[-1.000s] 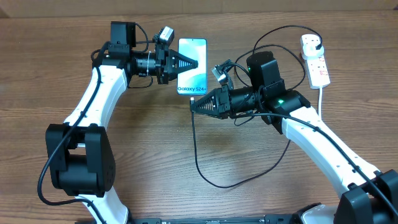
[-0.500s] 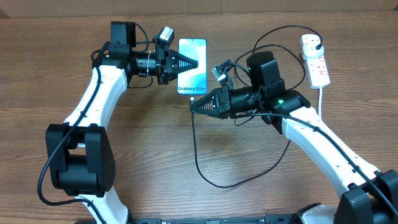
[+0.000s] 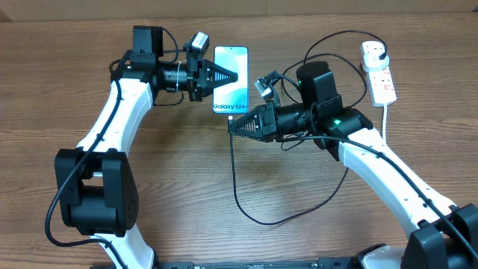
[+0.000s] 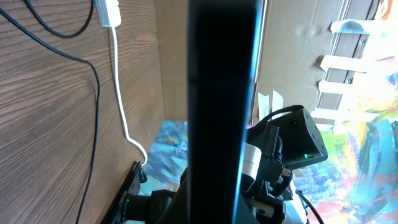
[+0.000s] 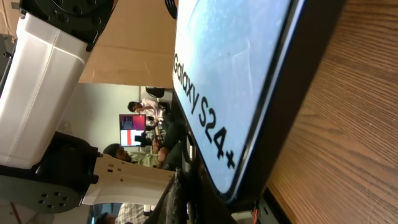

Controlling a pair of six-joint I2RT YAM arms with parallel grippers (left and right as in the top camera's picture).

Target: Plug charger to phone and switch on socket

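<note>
R gripper (image 3: 231,125) clamped on charger (image 3: 234,172) connector end, just beside phone (image 3: 231,97) short edge facing table near edge; phone long axis far-near. L gripper (image 3: 236,75) closed, tips on screen.

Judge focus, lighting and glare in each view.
Overhead: sharp, evenly lit, soft shadows, no harsh glare, phone lettering readable. Left wrist: a blurred dark bar blocks the centre; background at right overexposed. Right wrist: phone fills part of the frame close up, lettering legible, edges soft.
</note>
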